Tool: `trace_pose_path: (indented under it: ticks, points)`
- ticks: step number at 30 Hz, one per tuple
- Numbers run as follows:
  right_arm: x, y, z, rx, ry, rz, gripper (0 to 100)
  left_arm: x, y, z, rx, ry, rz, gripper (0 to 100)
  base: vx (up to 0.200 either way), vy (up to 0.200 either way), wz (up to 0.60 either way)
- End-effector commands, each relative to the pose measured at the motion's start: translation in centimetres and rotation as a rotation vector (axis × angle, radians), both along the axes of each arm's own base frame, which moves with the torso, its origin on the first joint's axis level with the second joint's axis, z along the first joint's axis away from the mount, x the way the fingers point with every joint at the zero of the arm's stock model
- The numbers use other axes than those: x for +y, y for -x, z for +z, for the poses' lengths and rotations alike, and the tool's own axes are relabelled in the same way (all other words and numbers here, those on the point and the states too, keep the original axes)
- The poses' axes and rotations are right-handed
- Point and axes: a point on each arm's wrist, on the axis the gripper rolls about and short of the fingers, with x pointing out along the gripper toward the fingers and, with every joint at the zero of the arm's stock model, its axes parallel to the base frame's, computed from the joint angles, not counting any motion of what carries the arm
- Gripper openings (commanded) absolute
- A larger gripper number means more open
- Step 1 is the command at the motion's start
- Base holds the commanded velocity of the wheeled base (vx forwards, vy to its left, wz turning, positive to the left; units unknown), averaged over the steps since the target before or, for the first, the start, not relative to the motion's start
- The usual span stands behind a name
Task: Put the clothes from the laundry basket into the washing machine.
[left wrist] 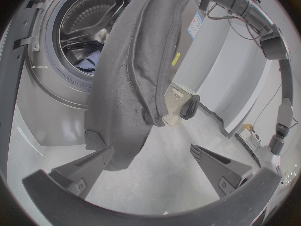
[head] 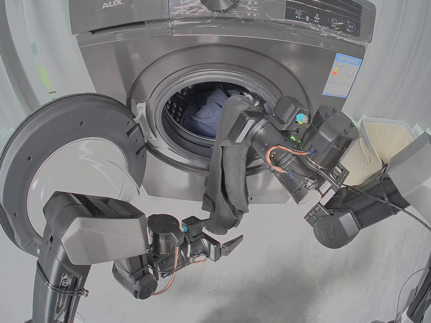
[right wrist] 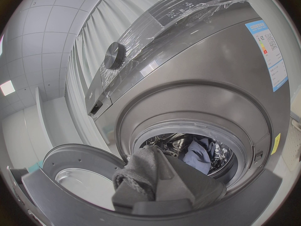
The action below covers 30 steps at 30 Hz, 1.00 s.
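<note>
The grey washing machine (head: 215, 59) stands with its round door (head: 67, 158) swung open to the left. Blue clothes (head: 204, 113) lie inside the drum. My right gripper (head: 231, 113) is at the drum mouth, shut on a dark grey garment (head: 226, 171). The garment drapes over the door rim and hangs down the machine's front. In the right wrist view the grey garment (right wrist: 141, 170) is bunched over the fingers (right wrist: 166, 185). My left gripper (head: 224, 235) is low, just under the garment's hanging end, open. In the left wrist view the garment's hem (left wrist: 119, 132) hangs by one finger (left wrist: 94, 164).
The cream perforated laundry basket (head: 386, 140) sits on the floor right of the machine, behind my right arm. In the left wrist view a dark item (left wrist: 189, 107) hangs over the basket's edge (left wrist: 172, 101). Bare grey floor lies in front of the machine.
</note>
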Motion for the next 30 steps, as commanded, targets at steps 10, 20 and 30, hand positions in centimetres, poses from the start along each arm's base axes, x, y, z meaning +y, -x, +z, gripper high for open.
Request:
trace_pose_path:
  ticks: [10, 20, 30]
  points:
    - [1.1, 1.3, 0.2, 0.002, -0.026, 0.037, 0, -1.7, -4.0, -1.8, -0.077, 0.053, 0.106, 100, 0.000, 0.000, 0.00]
    - [1.2, 1.6, -0.1, 0.004, -0.024, 0.043, 0, -0.9, -6.6, -2.2, -0.126, 0.073, 0.204, 0, 0.000, 0.000, 0.00]
    - [-1.4, 0.2, -2.0, 0.038, 0.018, -0.029, 0, 2.3, -5.9, 1.9, -0.145, 0.084, 0.260, 0, 0.000, 0.000, 0.00]
